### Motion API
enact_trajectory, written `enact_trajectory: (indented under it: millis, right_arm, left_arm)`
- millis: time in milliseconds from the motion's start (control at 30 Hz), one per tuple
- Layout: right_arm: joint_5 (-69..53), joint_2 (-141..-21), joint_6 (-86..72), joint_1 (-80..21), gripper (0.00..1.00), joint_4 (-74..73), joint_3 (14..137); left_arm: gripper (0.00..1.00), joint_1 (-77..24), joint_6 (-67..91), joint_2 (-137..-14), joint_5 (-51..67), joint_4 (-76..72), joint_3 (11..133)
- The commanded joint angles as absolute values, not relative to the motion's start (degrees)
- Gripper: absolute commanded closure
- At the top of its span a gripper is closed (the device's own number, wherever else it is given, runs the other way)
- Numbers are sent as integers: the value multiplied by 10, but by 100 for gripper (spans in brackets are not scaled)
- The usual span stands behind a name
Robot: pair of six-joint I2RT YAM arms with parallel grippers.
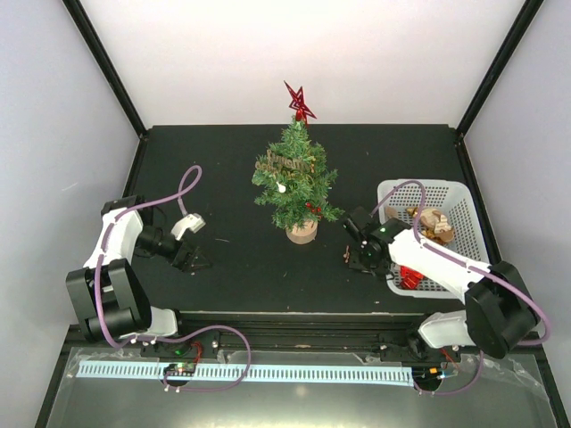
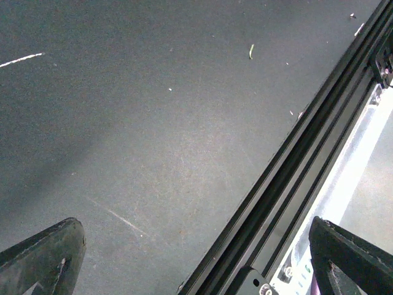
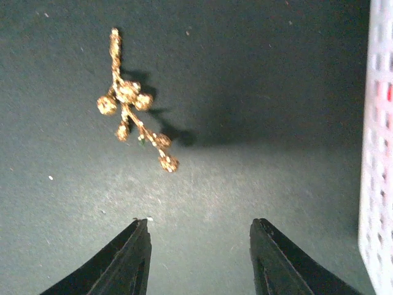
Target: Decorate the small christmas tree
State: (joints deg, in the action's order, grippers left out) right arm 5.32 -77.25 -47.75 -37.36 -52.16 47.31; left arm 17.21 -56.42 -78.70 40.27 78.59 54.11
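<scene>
The small christmas tree [image 1: 294, 183] stands upright at the middle of the dark mat on its wood disc base [image 1: 302, 234]. It carries a red star [image 1: 299, 101] on top, a brown word ornament [image 1: 284, 163], a white ball and red berries. A gold glitter berry sprig [image 3: 132, 104] lies flat on the mat, ahead and left of my right gripper [image 3: 199, 230], which is open, empty and apart from it. In the top view my right gripper [image 1: 354, 257] is right of the tree base. My left gripper [image 1: 194, 260] is open and empty over bare mat [image 2: 196, 246].
A white slotted basket [image 1: 451, 189] with several ornaments stands at the right, behind my right arm; its wall shows in the right wrist view [image 3: 377, 153]. The table's black front rail [image 2: 288, 184] runs close under my left gripper.
</scene>
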Motion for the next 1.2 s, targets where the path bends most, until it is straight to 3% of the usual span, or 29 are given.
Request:
enact_trajectory:
  millis: [0,200,1167]
  right_arm:
    - [33,-769,-455,-351,53,-450,460]
    - [-15,-782,-419,-321,56,-385,446]
    - [-42,-857,-380,-301,71,-365,430]
  left_arm:
    - [1,171,-582,-785,413,789,541]
    - [1,171,-585,-790,415,792,542]
    - [1,171,-584,-791,413,791,542]
